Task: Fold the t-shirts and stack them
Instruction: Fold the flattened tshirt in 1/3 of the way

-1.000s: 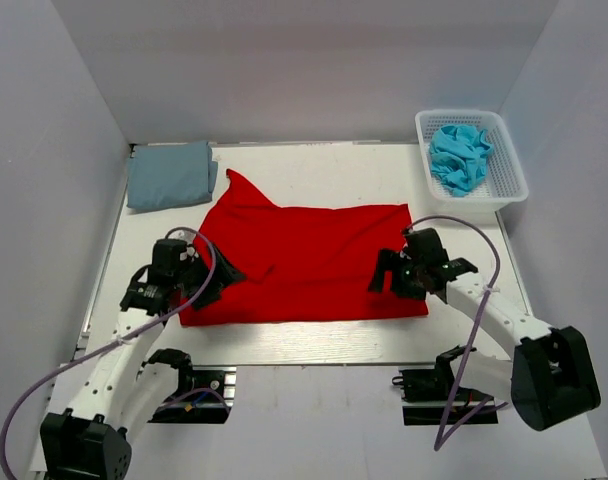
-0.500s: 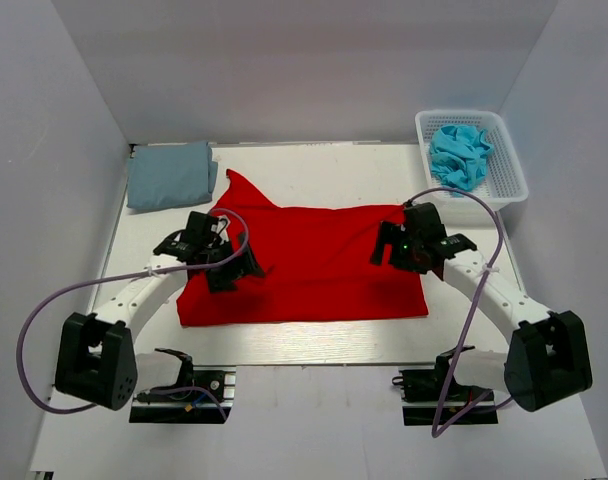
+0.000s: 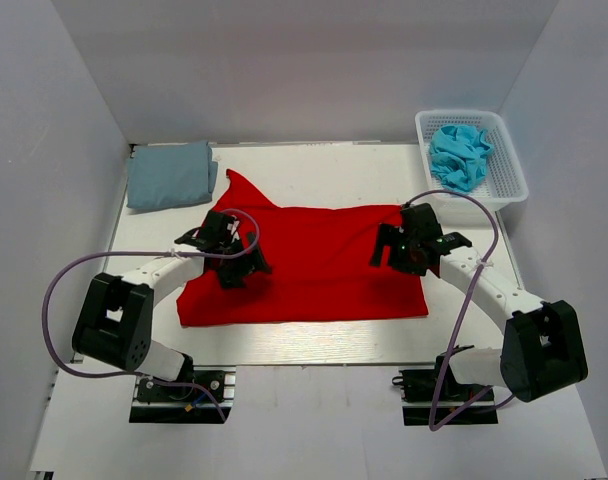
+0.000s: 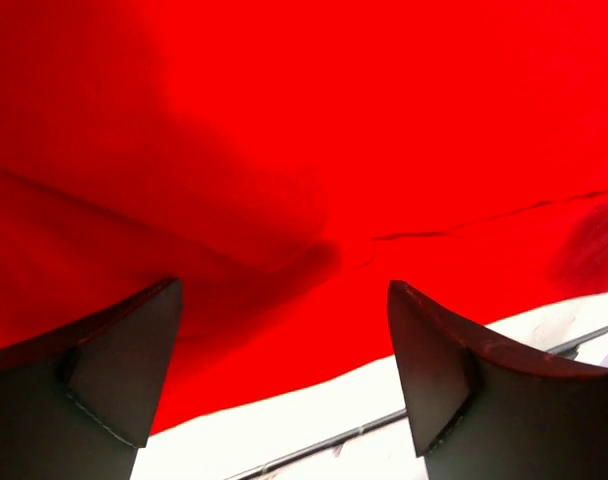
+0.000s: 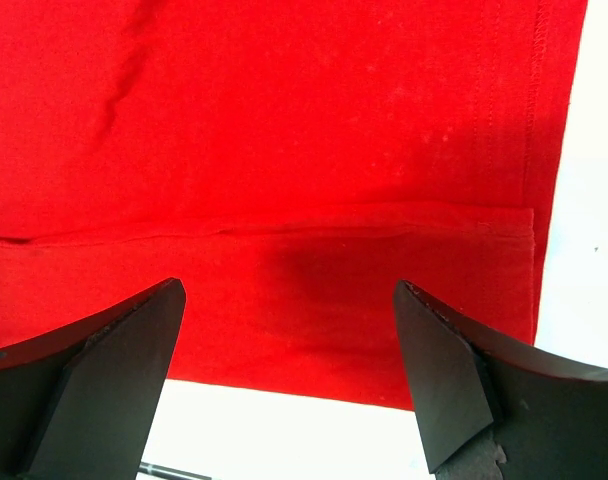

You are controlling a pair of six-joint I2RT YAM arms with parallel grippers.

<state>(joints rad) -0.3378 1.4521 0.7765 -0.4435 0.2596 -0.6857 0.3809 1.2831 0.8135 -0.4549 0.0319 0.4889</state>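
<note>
Basket [image 3: 510, 170]: a white plastic basket with lots of little holes is sitting at the far right corner of the table.
Table [image 3: 324, 165]: a flat white top is lying under everything.
Walls [image 3: 314, 70]: plain pale walls are standing around the table on the left, the far side and the right.

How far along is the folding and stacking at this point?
Done: the grey-blue t-shirt lies folded at the far left corner of the table. In hand: the red t-shirt is spread mid-table and looks partly folded. The left gripper and right gripper are open over its two sides, gripping nothing. Left: finishing the red one, folding the turquoise t-shirt crumpled in the white basket, and all stacking.
</note>
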